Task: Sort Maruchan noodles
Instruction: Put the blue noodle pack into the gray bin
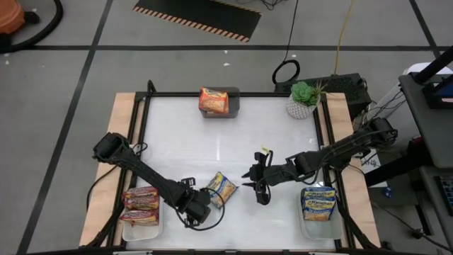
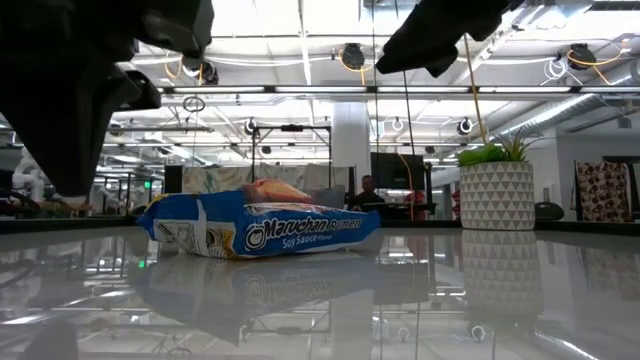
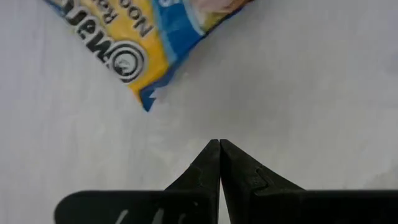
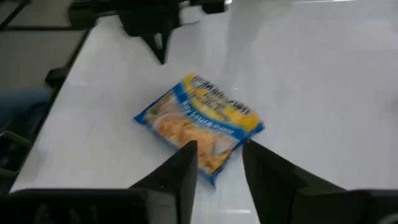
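Blue-and-yellow Maruchan packet (image 1: 221, 188) loose near worktop's middle; right gripper (image 4: 219, 163) fingers parted, approaching it; left gripper (image 3: 219, 163) closed, empty, beside it; next: straddle, pinch, carry to front-right tray (image 1: 306, 225).

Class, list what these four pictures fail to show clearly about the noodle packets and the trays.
- Blue-and-yellow packet: left wrist view, cut off by the picture's edge.
- Red packets on the left tray: high view, count and print too small.
- Packet in the grey bin: flavour too small to read.
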Robot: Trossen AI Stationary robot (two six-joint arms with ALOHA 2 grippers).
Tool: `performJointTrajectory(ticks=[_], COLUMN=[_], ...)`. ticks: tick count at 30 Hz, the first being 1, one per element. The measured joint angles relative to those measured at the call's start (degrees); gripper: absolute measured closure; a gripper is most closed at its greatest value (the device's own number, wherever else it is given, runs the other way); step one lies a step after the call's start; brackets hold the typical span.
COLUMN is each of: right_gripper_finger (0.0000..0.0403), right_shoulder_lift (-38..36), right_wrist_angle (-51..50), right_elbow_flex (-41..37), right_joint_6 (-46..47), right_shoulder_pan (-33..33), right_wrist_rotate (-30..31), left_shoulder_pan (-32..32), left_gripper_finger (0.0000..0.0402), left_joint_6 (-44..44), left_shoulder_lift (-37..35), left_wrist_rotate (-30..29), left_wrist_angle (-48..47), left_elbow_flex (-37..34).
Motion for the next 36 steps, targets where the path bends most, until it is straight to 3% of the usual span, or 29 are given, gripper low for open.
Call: performJointTrajectory(ticks=[7, 11, 18, 32, 36], right_gripper_finger=[0.0359, 0.0396, 0.0399, 0.0401, 0.0401], right_shoulder_lift=[0.00, 1.32, 8.57, 14.78, 14.78], right_wrist_angle=[-1.41, 0.02, 5.81, -0.61, -3.07], right_elbow_flex=[0.00, 0.02, 0.97, 5.55, 5.55], right_joint_6=[-2.29, -2.14, -2.04, 4.84, 7.20], right_shoulder_pan=[-0.43, -1.11, -3.61, -4.81, -4.81], right_wrist_rotate=[-1.81, -1.67, -7.69, -9.16, -9.10], left_shoulder_pan=[2.47, 4.34, 7.92, 15.80, 17.01], left_gripper_finger=[0.0385, 0.0385, 0.0385, 0.0385, 0.0385], left_joint_6=[0.57, 1.57, 3.34, 7.46, 9.32], left_shoulder_lift=[0.00, 0.00, 0.02, 0.02, 0.02], left_wrist_rotate=[-0.82, 1.71, 2.39, -17.81, -18.36], left_wrist_angle=[6.09, 9.66, 8.82, 14.49, 20.38], left_elbow_flex=[-3.42, -6.91, -8.54, -8.58, -8.58])
